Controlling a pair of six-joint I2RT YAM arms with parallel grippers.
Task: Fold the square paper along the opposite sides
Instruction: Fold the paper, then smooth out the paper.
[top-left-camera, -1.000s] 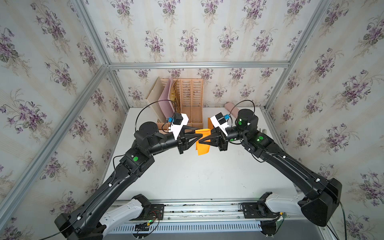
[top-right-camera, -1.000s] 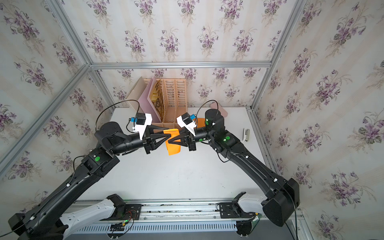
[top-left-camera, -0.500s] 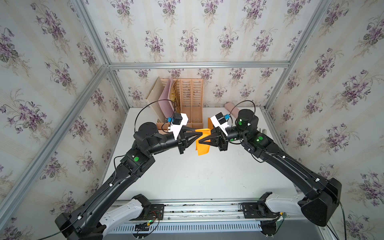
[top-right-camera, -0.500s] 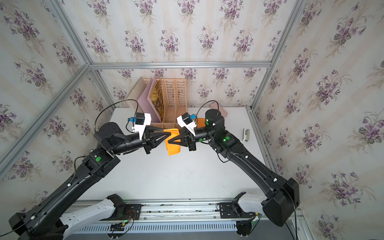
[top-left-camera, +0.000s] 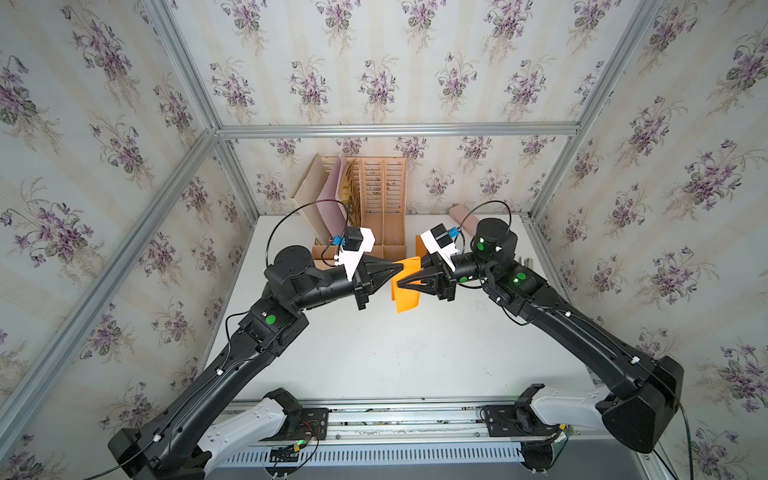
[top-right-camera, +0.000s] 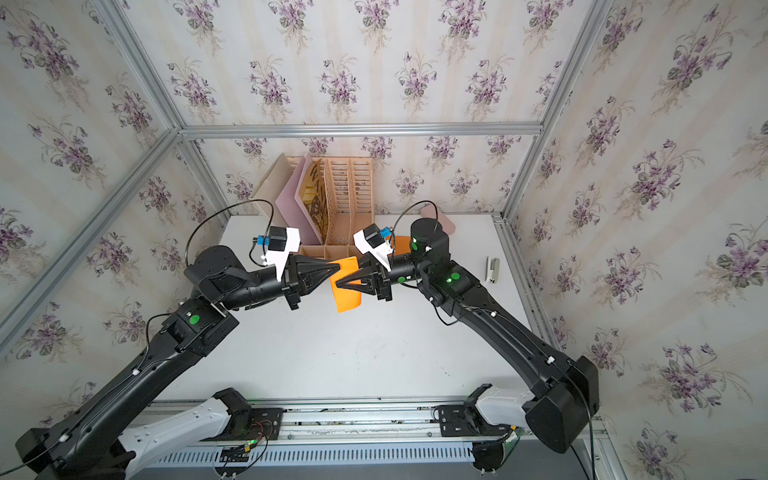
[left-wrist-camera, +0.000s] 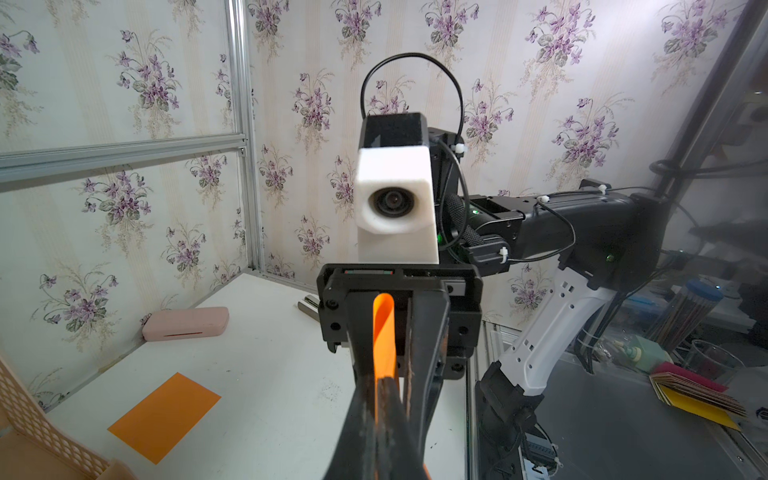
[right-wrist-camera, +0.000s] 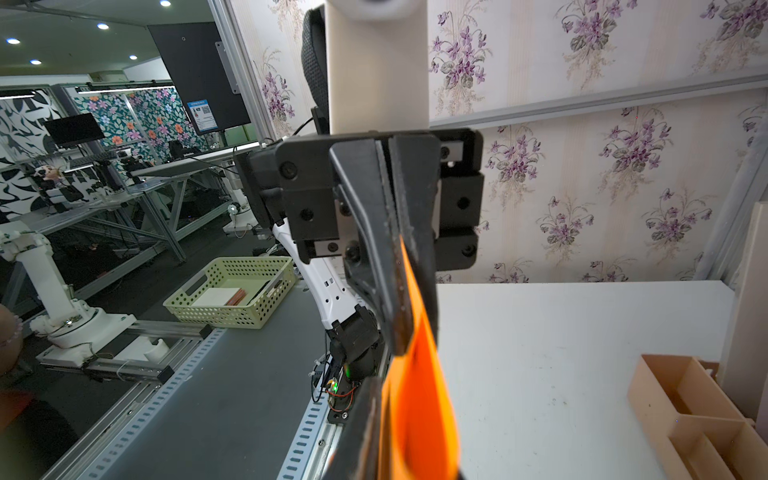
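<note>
orange paper (top-left-camera: 406, 301) hangs pinched in the left jaws; right jaws slightly parted around it

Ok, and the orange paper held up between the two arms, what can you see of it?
The orange paper is a thin, plain, bright sheet, bent over into a soft loop rather than creased flat. It hangs in the air, clear of the white table. The left end effector is shut on it near its top; the right end effector has its jaws apart around it.
</note>
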